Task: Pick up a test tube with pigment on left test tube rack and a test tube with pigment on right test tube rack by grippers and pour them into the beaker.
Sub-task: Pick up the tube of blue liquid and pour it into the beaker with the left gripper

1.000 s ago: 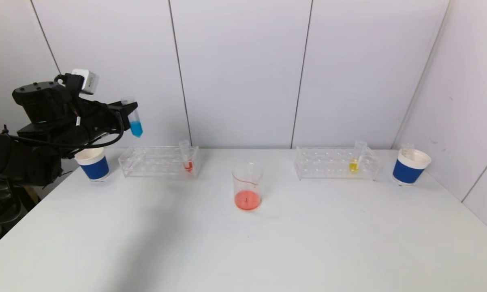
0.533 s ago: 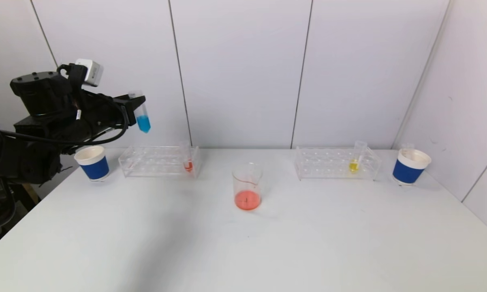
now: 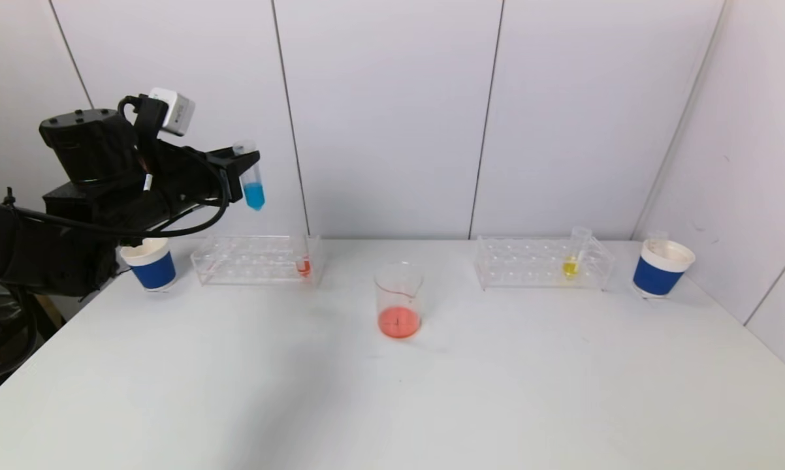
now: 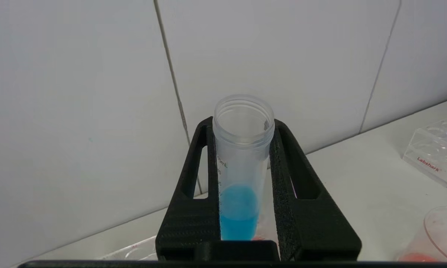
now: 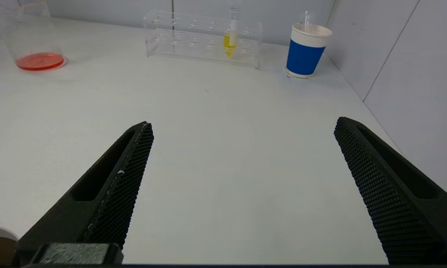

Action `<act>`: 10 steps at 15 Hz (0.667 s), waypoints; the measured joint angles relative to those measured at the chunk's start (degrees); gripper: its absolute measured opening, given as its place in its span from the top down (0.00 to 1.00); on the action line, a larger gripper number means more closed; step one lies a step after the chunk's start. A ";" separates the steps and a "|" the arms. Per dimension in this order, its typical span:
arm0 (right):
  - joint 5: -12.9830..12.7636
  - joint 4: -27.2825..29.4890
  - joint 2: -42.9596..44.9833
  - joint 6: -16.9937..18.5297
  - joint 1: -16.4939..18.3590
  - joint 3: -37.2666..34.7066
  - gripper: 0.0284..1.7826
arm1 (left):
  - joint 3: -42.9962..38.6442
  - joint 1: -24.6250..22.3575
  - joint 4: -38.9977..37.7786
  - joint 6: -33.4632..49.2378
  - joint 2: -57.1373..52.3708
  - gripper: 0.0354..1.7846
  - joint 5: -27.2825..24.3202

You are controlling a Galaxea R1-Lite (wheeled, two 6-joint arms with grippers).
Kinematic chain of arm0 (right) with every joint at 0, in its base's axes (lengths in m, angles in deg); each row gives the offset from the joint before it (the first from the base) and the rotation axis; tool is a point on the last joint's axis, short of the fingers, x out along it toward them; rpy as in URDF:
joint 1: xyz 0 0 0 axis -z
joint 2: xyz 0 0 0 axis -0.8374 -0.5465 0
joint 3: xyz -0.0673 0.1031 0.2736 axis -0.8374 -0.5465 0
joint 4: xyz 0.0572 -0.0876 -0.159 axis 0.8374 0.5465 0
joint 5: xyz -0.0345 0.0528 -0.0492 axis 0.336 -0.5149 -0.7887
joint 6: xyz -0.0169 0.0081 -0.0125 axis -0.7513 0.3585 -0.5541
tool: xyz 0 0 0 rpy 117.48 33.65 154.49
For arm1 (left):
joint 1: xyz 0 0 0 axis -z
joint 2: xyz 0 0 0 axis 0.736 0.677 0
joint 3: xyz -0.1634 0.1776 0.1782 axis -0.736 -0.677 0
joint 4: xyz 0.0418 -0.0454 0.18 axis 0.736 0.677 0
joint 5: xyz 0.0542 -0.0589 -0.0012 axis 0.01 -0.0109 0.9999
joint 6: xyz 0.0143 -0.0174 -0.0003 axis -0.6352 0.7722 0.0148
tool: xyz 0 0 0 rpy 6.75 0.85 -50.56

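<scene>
- A test tube with blue pigment (image 3: 253, 183) hangs upright in mid-air, clamped between the fingers of the left pincer (image 3: 243, 171), open mouth upward.
- Below the pincer sits the left test tube rack (image 3: 255, 260); a tube with red pigment (image 3: 303, 264) stands at its end, seemingly tilted.
- The beaker (image 3: 399, 300), red liquid in its bottom, stands on the table (image 3: 392, 405) well apart from the pincer, toward the robot's right.
- The right pincer (image 5: 242, 193) gapes wide and empty above bare table; beyond it stand the right test tube rack (image 5: 201, 37), its yellow tube (image 5: 230, 41) and a blue cup (image 5: 307, 52).
</scene>
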 joint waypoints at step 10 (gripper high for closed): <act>0.00 0.00 0.00 0.02 0.00 0.00 0.01 | 0.91 5.23 0.05 -5.85 0.74 0.78 -3.34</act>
